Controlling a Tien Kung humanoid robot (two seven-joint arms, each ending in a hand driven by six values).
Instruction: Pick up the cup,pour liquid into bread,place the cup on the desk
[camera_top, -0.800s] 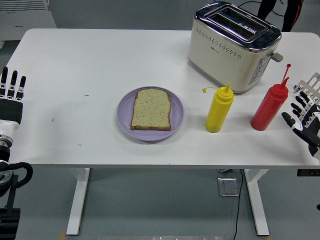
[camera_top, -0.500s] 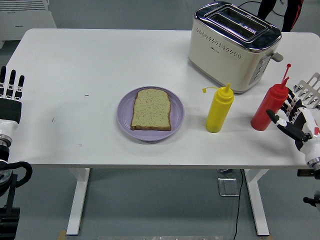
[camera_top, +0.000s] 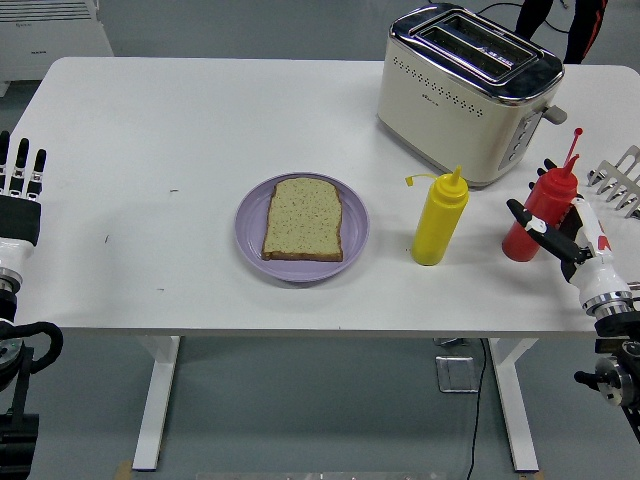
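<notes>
Two bottles stand on the worktop (camera_top: 150, 120); the right hand (camera_top: 560, 232) has swung in from the edge and now wraps, fingers spread, around the red bottle (camera_top: 541, 213), seemingly touching, not lifted. Bread (camera_top: 303, 219) waits on the plate (camera_top: 250, 225). Left hand (camera_top: 20, 190) idles, fingers straight.

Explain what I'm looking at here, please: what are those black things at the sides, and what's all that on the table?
One camera high on a humanoid robot looks down over a white table. The black things are its two five-fingered hands. The left robot hand rests at the table's left edge, fingers straight, holding nothing. The right robot hand is at the red squeeze bottle, fingers spread around it; I can't see a firm grip yet. Beside it stand a yellow squeeze bottle and a cream toaster. A slice of bread lies on a purple plate. A metal rack pokes in at the right edge.
</notes>
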